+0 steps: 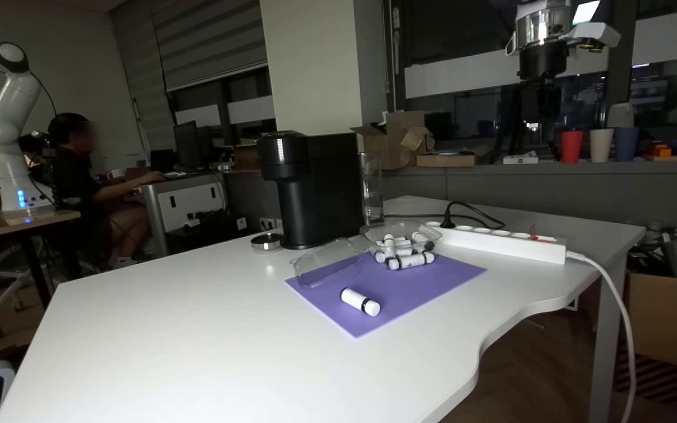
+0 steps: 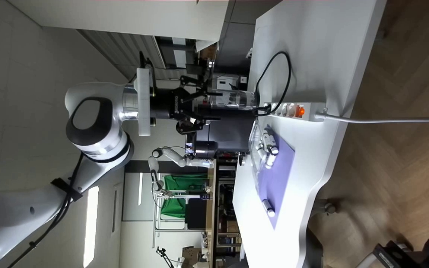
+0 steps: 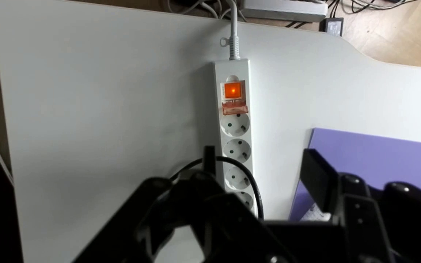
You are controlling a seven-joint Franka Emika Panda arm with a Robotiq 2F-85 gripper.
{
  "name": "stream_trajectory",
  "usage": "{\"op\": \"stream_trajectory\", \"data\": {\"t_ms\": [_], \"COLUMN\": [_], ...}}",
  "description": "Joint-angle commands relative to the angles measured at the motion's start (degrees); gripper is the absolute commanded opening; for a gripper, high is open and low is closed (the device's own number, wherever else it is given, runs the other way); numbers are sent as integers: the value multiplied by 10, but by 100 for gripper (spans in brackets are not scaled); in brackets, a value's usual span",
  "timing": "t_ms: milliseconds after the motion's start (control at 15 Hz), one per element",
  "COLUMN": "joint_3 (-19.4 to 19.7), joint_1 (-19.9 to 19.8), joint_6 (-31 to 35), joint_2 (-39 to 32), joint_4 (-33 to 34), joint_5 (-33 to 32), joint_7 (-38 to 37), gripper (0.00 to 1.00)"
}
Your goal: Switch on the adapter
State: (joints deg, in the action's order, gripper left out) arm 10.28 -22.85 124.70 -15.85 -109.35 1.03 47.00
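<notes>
The adapter, a long white power strip, lies on the table in both exterior views (image 1: 509, 248) (image 2: 314, 111) and in the wrist view (image 3: 236, 138). Its switch (image 3: 232, 90), at the cable end, glows orange; the orange also shows in an exterior view (image 2: 301, 111). A clear red flap (image 3: 235, 108) stands open beside the switch. My gripper (image 3: 258, 159) is open and empty. It hangs high above the table in both exterior views (image 1: 544, 103) (image 2: 217, 107). In the wrist view its fingers cover the lower part of the adapter.
A black cable (image 1: 479, 205) with a plug loops up from the adapter's far end. A black machine (image 1: 321, 182) with a clear tank stands behind. A purple mat (image 1: 432, 282) holds white cylinders (image 1: 360, 301) and clear plastic containers. The adapter's white cable (image 1: 623, 311) hangs over the table edge.
</notes>
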Motion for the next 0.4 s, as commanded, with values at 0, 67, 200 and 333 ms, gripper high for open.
{"op": "stream_trajectory", "data": {"t_ms": [0,67,200,333], "joint_3": [15,18,13,13], "joint_1": [10,11,4,4], "joint_6": [-14,-19,-8,-7], "joint_2": [14,13,0,-3], "joint_4": [-4,-3,3,3], "joint_5": [-15,-22,-3,-3], "joint_7": [-23,-23,3,4], "gripper": [93,98,88,100]}}
